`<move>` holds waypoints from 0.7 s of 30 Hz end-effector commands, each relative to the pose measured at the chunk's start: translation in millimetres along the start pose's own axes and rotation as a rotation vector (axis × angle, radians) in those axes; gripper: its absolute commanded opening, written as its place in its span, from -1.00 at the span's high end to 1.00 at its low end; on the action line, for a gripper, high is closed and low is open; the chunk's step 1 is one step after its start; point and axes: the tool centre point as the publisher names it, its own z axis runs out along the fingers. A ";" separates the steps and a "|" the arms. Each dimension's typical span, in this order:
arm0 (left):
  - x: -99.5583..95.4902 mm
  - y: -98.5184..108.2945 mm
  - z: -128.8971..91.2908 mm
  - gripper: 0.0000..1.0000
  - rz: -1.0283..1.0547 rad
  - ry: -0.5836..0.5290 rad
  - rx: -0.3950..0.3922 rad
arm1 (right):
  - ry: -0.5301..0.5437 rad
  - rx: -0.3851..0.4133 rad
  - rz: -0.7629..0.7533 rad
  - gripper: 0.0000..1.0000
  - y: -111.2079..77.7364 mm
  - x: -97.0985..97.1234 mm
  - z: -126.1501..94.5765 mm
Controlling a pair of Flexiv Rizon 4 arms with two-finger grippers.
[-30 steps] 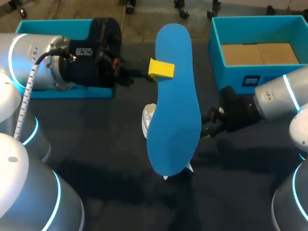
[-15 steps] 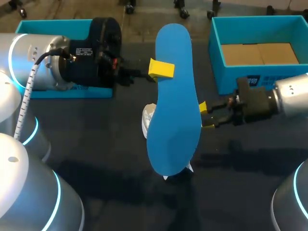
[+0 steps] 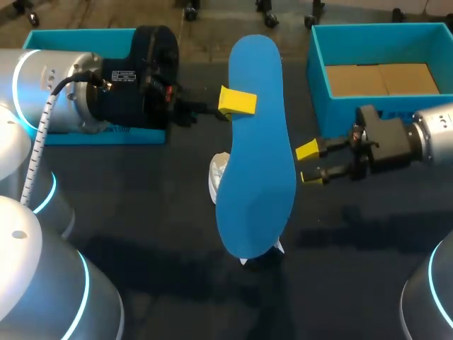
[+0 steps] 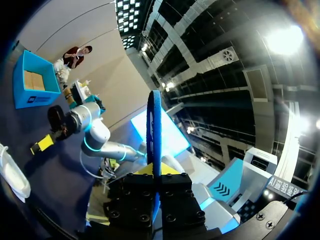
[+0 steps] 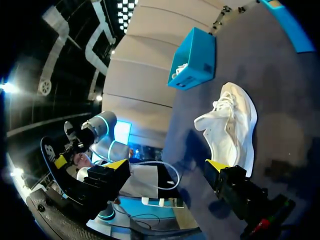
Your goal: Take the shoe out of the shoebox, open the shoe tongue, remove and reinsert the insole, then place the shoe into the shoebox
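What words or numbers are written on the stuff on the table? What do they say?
Label on the front of the shoebox: too small and blurred to read.
White sticker on the left arm: too small to read.
Insole: a white "NB" logo. Shoe: no print readable.

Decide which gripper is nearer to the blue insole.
Left. The left gripper is shut on the insole, clamping its edge. The right gripper is open, off to the insole's other side and apart from it.
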 end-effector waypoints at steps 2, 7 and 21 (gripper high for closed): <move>-7.6 -8.4 -1.0 1.00 0.129 0.012 0.017 | 0.001 0.005 -0.001 -1.00 3.1 -1.4 2.3; -14.1 -19.7 -5.8 1.00 0.323 0.023 -0.018 | 0.001 0.005 -0.001 -1.00 3.1 -1.4 2.3; -47.7 -26.1 -37.8 1.00 0.818 -0.182 -0.088 | 0.001 0.005 -0.001 -1.00 3.1 -1.4 2.3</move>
